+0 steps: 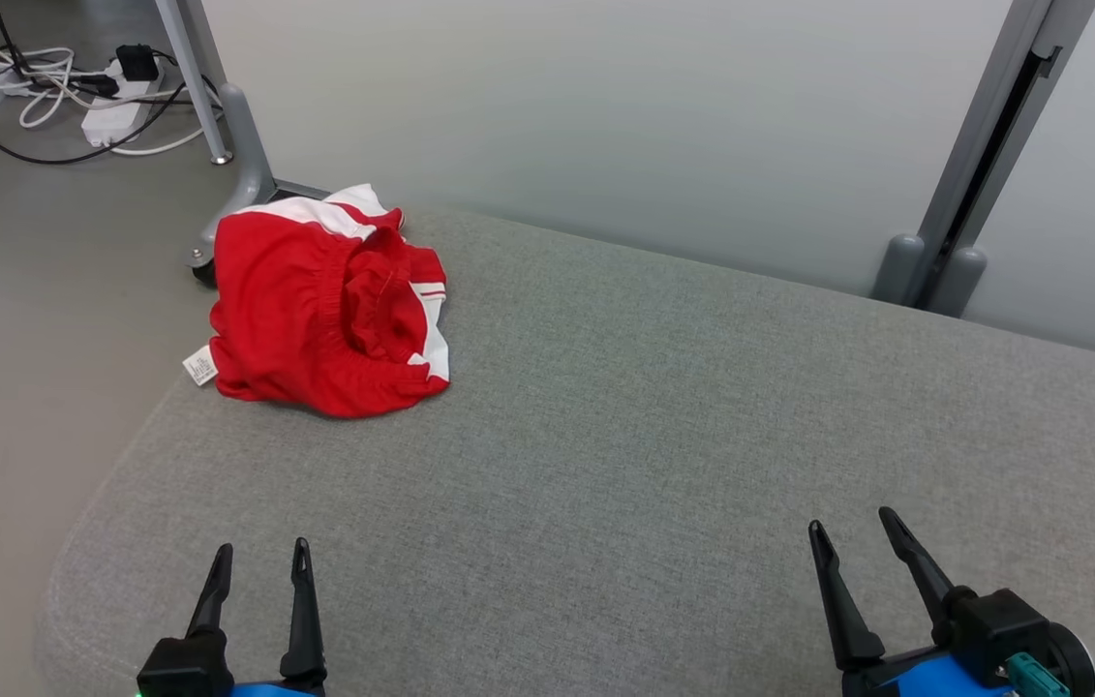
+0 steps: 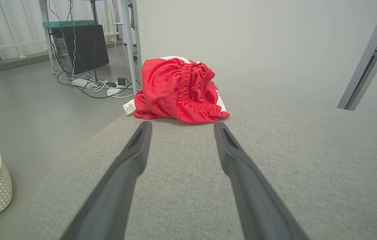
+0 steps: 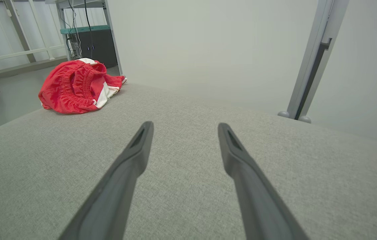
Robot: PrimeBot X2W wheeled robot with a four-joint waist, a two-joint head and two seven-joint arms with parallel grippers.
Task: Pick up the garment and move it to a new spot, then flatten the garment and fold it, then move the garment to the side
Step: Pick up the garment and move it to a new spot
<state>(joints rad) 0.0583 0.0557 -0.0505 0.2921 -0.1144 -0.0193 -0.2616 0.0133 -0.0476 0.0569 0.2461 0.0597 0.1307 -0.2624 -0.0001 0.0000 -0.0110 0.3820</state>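
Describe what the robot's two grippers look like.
The left gripper and right gripper each have two long, slim, dark grey jaws tapering to points, set in black mounts on a blue body. A teal plug-like part sits beside the right one's mount.

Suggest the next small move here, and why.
Probably reach the left gripper forward to the red shorts: they lie crumpled at the far left corner of the grey cushion, straight ahead of its open fingers, while the right gripper, also open, sits farther off.
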